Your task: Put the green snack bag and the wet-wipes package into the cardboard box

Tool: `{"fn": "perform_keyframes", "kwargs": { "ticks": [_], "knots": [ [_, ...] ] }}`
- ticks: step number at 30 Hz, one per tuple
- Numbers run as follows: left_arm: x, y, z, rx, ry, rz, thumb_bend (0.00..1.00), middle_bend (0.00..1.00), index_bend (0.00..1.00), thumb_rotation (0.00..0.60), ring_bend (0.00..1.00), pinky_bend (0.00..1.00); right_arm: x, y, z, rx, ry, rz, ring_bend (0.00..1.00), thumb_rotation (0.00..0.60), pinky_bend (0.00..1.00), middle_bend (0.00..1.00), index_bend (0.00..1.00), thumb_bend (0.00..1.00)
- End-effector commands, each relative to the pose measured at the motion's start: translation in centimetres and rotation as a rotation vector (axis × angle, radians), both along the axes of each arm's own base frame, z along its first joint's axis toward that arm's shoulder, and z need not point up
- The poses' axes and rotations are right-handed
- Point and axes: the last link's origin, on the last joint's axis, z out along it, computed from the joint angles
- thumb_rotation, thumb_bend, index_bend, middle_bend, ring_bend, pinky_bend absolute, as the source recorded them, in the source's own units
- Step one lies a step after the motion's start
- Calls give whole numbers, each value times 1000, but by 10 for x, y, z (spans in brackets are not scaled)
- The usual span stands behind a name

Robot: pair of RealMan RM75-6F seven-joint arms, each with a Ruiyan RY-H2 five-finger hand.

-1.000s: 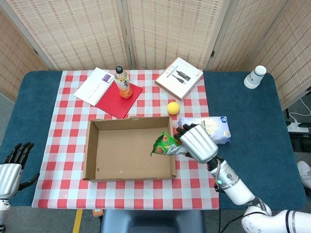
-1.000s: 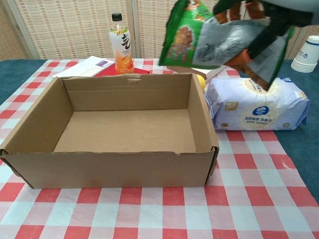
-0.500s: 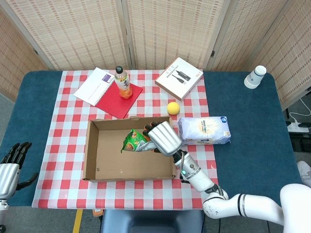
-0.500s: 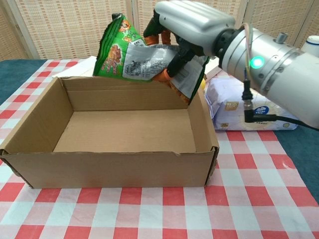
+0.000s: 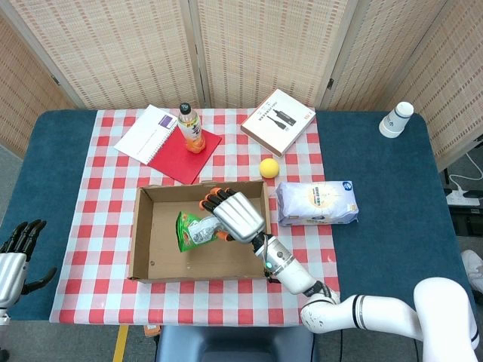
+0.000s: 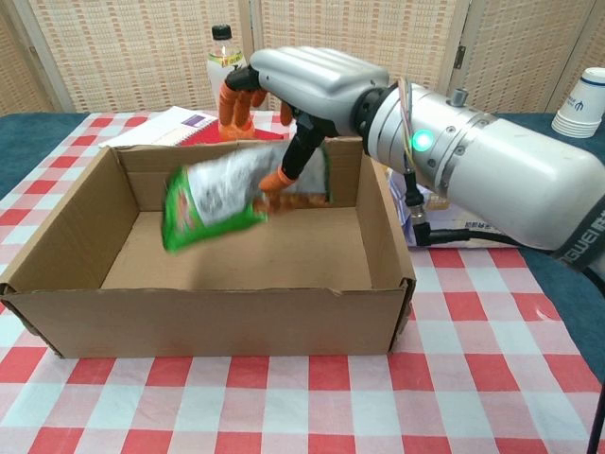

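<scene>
Snack bag [image 6: 219,197] tilted, low end leftward

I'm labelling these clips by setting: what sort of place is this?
Probably an indoor test or demo space, not a home: a table with a checked cloth, woven folding screens behind it, and a cardboard box among assorted household items.

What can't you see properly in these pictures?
- Snack bag: print blurred in the chest view, too small in the head view.
- Right hand: whether it grips the bag; the fingertips are half hidden.
- Bottle: mostly behind that hand in the chest view.
- Left hand: cut off by the head view's edge.
</scene>
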Motion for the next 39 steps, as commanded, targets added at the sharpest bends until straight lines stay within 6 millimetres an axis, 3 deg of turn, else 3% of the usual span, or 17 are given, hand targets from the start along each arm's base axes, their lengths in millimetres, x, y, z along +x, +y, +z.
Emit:
{"fn": "perform_keyframes", "kwargs": {
  "ticks": [1,6,11,16,20,28,39],
  "knots": [
    [-1,0,0,-1,1,1,241,29,38,600,0,226,4,1,4,5,8,13,0,600,0,0,0,0],
    [-1,0,0,-9,2,1,240,30,38,600,0,227,-1,-2,20,-51,31,24,0,600,0,0,0,0],
    [0,0,-1,-14,2,1,241,30,38,600,0,227,-19,-9,67,-163,100,-22,0,600,0,0,0,0],
    [1,1,-4,-23,4,0,241,30,38,600,0,226,-53,-16,113,-247,218,-116,0,600,0,0,0,0],
    [1,1,-8,-48,17,8,240,30,50,600,0,227,-84,-16,133,-261,295,-190,0,600,10,0,0,0],
    [2,2,-10,-50,23,8,241,30,55,600,0,227,-145,-14,140,-190,346,-324,0,600,20,0,0,0],
    [1,2,-10,-42,23,10,241,30,55,600,0,227,-177,-21,123,-139,338,-381,0,600,17,0,0,0]
  ]
}}
